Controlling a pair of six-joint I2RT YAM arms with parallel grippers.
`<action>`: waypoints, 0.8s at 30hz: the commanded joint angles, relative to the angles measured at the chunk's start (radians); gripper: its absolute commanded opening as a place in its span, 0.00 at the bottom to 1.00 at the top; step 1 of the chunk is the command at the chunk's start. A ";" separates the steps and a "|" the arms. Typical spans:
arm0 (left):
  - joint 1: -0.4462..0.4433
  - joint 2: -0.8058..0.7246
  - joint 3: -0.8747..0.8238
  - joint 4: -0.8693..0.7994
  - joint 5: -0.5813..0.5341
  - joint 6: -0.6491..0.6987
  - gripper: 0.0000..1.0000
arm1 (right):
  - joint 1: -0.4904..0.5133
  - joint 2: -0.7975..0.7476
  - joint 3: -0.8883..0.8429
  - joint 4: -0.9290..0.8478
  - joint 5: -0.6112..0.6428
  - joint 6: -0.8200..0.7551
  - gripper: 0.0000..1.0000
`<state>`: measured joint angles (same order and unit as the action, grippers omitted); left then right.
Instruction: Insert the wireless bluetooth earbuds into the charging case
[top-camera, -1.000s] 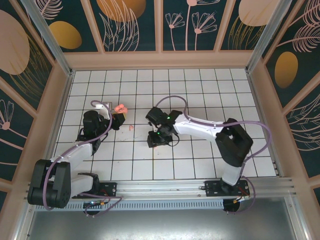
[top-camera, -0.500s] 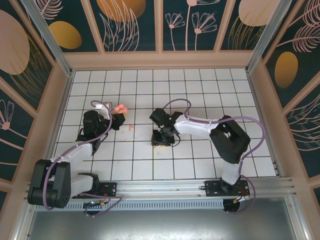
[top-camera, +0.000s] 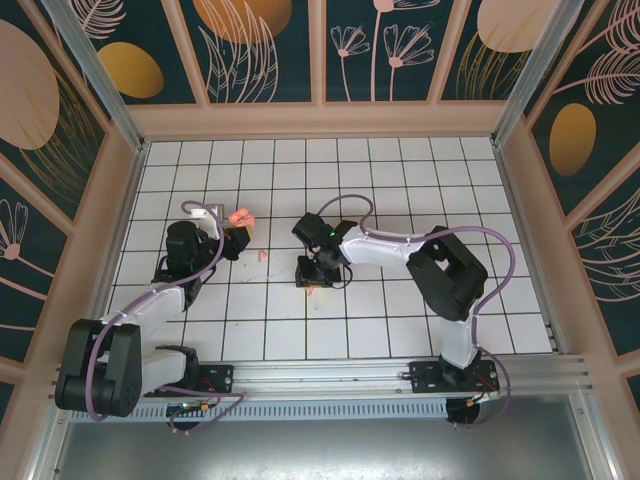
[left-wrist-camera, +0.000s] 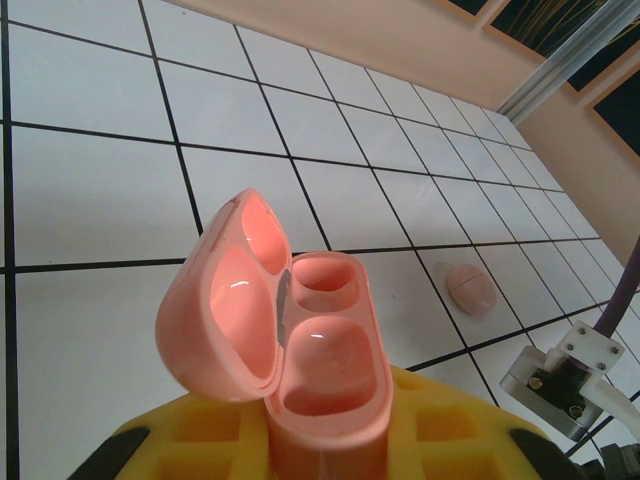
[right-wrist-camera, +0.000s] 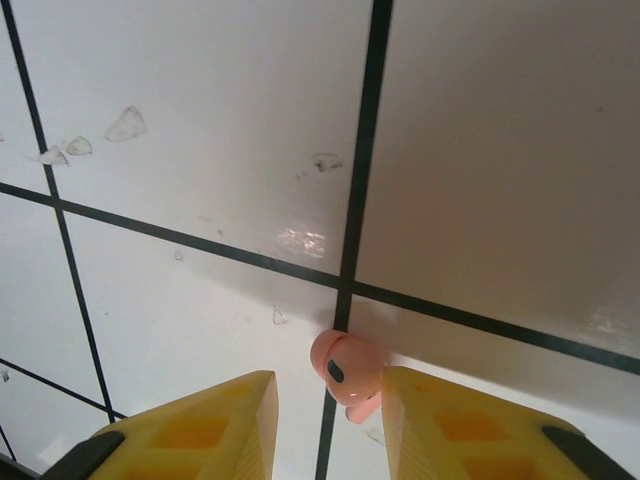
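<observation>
Top external showed the left gripper (top-camera: 236, 232) clamped on the charging case (top-camera: 240, 214), holding it up with the lid open. The right gripper (top-camera: 312, 272) was low over one earbud (top-camera: 311, 290) on the tiled floor (top-camera: 400, 180). That arm was plainly the nearer one to the earbud. The case lay off to the gripper's left, well apart, with a round pink piece (top-camera: 263, 255) on the floor between them. Against a second earlier, the left arm and case had not shifted. The right elbow had folded in toward the centre, and the gripper had swung slightly right and come back over the earbud.

Left wrist showed the charging case (left-wrist-camera: 322, 350) upright in the yellow fingers (left-wrist-camera: 440, 430), with its lid (left-wrist-camera: 225, 300) tipped back and both sockets empty. The round pink piece (left-wrist-camera: 470, 288) lay beyond; whether it was the second earbud I could not tell.

Right wrist showed the right gripper (right-wrist-camera: 328, 395) partly open and holding nothing. The earbud (right-wrist-camera: 347, 368) sat on a grid line between the fingertips, just beside the right-hand one. Its stub pointed back toward the gripper, so a straight closing looked likely to catch it.
</observation>
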<state>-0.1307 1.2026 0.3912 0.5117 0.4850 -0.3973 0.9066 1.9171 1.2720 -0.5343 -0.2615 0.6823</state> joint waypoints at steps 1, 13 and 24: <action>0.006 -0.019 0.026 -0.001 -0.004 0.015 0.20 | -0.002 0.024 0.039 0.006 0.001 -0.028 0.33; 0.006 -0.021 0.028 -0.009 -0.005 0.016 0.20 | 0.037 0.058 0.166 -0.216 0.172 -0.066 0.41; 0.007 -0.025 0.030 -0.013 -0.006 0.017 0.20 | 0.074 0.128 0.255 -0.302 0.197 -0.138 0.41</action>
<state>-0.1307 1.1973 0.3931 0.4999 0.4847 -0.3973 0.9630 2.0083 1.4891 -0.7712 -0.0986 0.5800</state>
